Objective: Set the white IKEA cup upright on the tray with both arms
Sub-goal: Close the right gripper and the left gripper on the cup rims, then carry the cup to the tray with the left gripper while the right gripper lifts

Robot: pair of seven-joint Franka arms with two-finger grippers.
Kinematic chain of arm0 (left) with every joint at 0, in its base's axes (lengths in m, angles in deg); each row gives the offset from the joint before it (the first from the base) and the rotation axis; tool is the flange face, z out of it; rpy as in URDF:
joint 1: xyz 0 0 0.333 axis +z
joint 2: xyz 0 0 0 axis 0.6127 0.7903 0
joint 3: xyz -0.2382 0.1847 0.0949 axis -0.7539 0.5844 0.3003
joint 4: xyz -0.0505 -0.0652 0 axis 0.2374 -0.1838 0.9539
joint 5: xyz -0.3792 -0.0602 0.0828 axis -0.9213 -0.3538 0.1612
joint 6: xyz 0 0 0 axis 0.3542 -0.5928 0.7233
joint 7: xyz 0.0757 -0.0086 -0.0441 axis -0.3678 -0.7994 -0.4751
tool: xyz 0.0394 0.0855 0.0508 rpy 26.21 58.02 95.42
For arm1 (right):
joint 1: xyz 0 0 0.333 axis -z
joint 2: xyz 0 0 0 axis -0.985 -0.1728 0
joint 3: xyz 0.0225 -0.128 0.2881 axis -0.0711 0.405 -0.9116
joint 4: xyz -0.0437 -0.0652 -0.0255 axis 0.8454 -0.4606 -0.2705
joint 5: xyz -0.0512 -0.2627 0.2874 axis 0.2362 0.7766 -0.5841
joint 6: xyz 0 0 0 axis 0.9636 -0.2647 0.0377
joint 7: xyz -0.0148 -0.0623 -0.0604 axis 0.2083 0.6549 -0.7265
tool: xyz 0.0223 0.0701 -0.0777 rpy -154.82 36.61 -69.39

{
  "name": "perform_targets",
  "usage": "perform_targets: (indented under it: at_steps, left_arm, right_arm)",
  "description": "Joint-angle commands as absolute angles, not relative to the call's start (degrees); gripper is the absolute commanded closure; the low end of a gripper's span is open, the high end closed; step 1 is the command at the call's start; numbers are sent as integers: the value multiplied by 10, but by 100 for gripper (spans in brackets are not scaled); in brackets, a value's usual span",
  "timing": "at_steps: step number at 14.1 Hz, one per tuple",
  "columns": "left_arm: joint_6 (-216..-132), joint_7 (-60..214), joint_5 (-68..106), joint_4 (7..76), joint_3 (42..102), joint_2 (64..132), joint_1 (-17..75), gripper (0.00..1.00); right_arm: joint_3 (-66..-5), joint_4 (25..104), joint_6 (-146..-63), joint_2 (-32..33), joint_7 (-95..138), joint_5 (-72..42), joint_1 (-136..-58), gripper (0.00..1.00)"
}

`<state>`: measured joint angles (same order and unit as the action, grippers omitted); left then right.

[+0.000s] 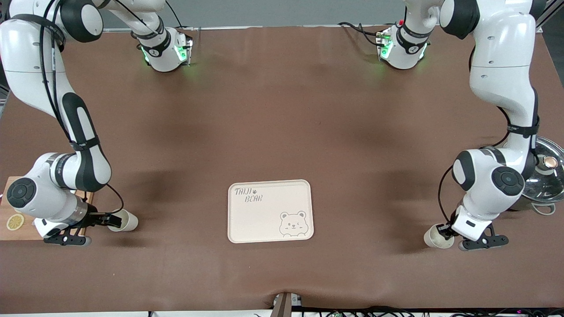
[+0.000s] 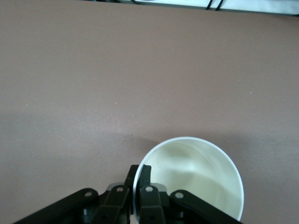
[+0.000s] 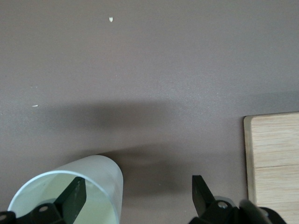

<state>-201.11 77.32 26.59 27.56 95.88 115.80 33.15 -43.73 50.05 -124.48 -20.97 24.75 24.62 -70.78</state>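
Two white cups, one per table end, cream tray [image 1: 269, 211] bare between them. Left gripper [image 1: 445, 232] pinched on rim of upright cup [image 1: 435, 237]. Right gripper [image 1: 110, 219] wide open, one finger inside upright cup [image 1: 124, 221] beside cutting board [image 1: 13, 231].

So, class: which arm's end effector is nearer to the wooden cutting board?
Right. The right end effector is beside the wooden cutting board, open around a cup. The left end effector is at the left arm's end of the table, shut on another cup's rim.
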Motion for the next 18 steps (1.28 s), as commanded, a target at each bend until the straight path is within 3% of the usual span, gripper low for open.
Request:
perform_targets:
  at_steps: [1,4,8,13,18]
  left_arm:
    - [-1924,798,262,227,960,1148,323,100]
    - [-1890,861,263,214,958,1147,308,100]
    - [-1840,959,262,184,957,1147,273,100]
    - [-1837,1099,262,182,959,1146,214,100]
    - [-1837,1224,262,161,961,1153,156,100]
  right_arm:
    - [-446,504,-1252,-209,242,251,-700,5]
    - [-446,504,-1248,-208,243,251,-702,33]
    - [-446,502,-1247,-206,243,251,-705,61]
    - [-446,502,-1244,-205,243,251,-709,97]
    - [-446,504,-1244,-205,243,251,-715,100]
